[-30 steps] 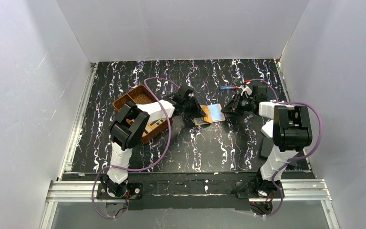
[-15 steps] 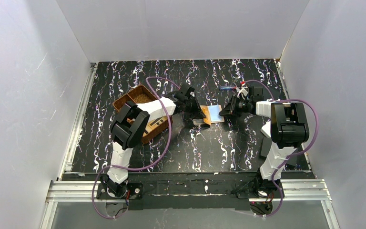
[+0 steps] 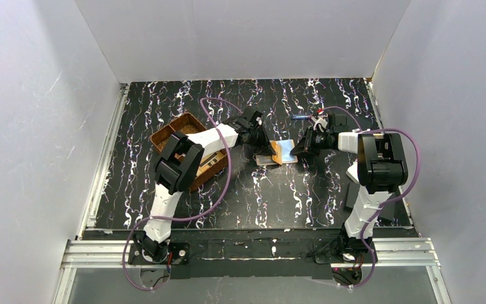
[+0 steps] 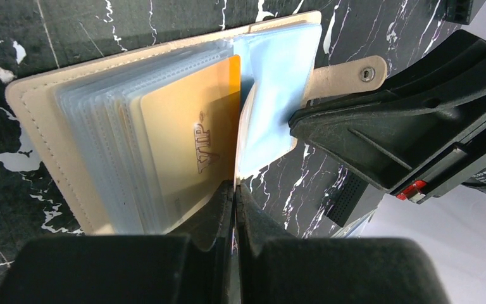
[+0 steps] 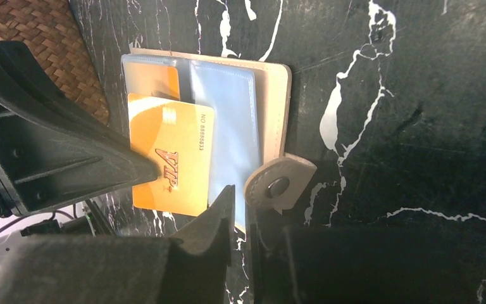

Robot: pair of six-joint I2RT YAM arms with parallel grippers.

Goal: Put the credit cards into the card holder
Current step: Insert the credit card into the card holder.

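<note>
One card holder [image 3: 283, 152], spread open. Two gold credit cards [image 5: 171, 161] show in it, one stamped VIP, the other card [image 5: 152, 79] sleeved. One woven tray [image 5: 38, 31]. Two arms: left arm [image 3: 177, 161], right arm [image 3: 380, 161].

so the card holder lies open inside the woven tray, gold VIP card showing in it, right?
Not quite. The card holder lies open on the table, beside the woven tray, not inside it; the right wrist view shows this. The gold VIP card does show in it.
</note>
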